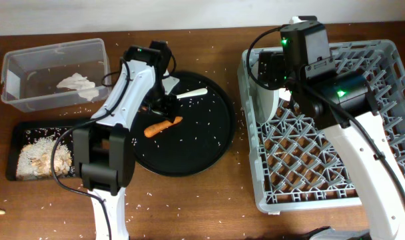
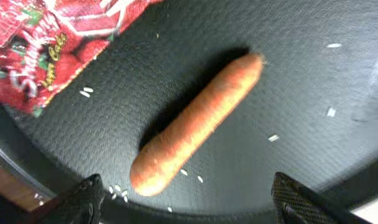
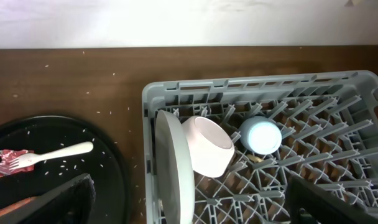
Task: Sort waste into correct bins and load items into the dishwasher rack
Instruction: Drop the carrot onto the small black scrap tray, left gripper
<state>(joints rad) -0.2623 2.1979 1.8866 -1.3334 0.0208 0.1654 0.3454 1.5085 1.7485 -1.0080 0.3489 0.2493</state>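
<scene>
The orange sausage piece (image 2: 198, 121) lies aslant on the round black tray (image 1: 202, 147). My left gripper (image 2: 189, 205) hovers open right over it, fingers wide to either side of its near end. The red wrapper (image 2: 46, 43) lies just beyond, and the white fork (image 1: 191, 95) rests at the tray's back. In the grey rack (image 3: 257, 86) the plate (image 3: 173, 168) stands on edge at the left wall, with the cream bowl (image 3: 207, 146) and blue cup (image 3: 260, 135) beside it. My right gripper (image 3: 192, 199) is open above the plate, holding nothing.
A clear tub (image 1: 29, 63) at back left holds the crumpled napkin (image 1: 77, 83). In front of it a flat black tray (image 1: 29, 127) carries rice and brown scraps (image 1: 39, 157). Rice grains are scattered over the table and round tray.
</scene>
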